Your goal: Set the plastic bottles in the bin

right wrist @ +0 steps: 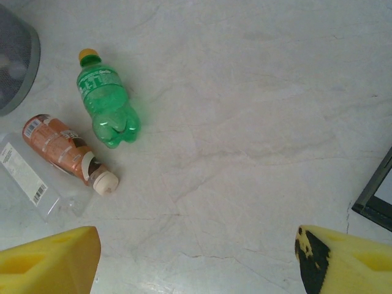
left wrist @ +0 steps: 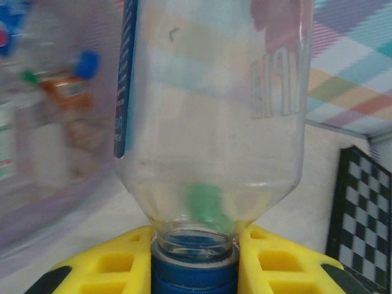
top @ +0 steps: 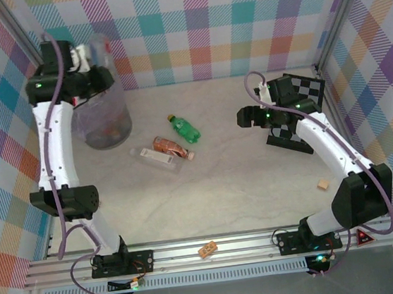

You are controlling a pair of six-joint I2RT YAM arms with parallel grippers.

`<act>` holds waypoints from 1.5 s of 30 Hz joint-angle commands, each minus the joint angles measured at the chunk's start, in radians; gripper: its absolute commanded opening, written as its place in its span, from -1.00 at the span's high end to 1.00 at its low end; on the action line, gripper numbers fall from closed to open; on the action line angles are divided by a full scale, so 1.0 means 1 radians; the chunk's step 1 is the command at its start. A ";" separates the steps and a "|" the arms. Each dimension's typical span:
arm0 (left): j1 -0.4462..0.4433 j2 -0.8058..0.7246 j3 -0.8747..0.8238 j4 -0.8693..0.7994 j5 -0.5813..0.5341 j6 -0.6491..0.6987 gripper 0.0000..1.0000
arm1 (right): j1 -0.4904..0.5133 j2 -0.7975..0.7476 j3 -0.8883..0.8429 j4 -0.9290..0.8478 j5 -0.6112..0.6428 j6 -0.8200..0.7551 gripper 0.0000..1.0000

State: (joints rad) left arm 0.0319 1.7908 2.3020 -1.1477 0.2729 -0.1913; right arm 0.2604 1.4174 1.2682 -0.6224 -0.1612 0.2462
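Left claw (left wrist: 195,263) grips a clear, blue-labelled plastic bottle (left wrist: 208,122) by its neck at the tall translucent grey bin (top: 101,122); right claw (right wrist: 196,263) gapes open.

The left arm (top: 54,145) is standing tall and reaching up to the far left. Its wrist is bending over to the right. The left gripper (top: 93,65) is squeezing its yellow fingers (left wrist: 104,266) tight on the neck of a clear bottle (left wrist: 214,122), one finger on each side. The right arm (top: 331,146) is bending at the elbow and leaning in toward the middle. The right gripper (right wrist: 196,263) is pointing down, its fingers spreading wide apart and holding nothing.
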 commanded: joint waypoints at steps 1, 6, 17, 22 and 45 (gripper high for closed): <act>0.070 -0.009 0.038 -0.124 0.046 0.068 1.00 | -0.004 -0.038 -0.020 -0.013 -0.033 -0.007 -0.66; 0.116 0.096 0.126 -0.165 0.011 0.134 1.00 | -0.004 -0.056 -0.042 -0.023 -0.024 -0.012 -0.66; 0.132 0.224 0.189 -0.186 -0.018 0.182 0.69 | -0.005 -0.064 -0.064 -0.037 -0.009 -0.025 -0.67; 0.132 0.205 0.154 -0.158 -0.040 0.192 -0.09 | -0.004 -0.060 -0.070 -0.026 -0.023 -0.018 -0.67; 0.133 0.057 -0.033 0.079 -0.071 0.068 -0.38 | 0.019 -0.144 -0.181 0.099 -0.157 -0.088 -0.81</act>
State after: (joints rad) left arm 0.1478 1.8973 2.2963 -1.0996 0.2111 -0.0910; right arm 0.2653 1.3025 1.0943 -0.5728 -0.2768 0.2073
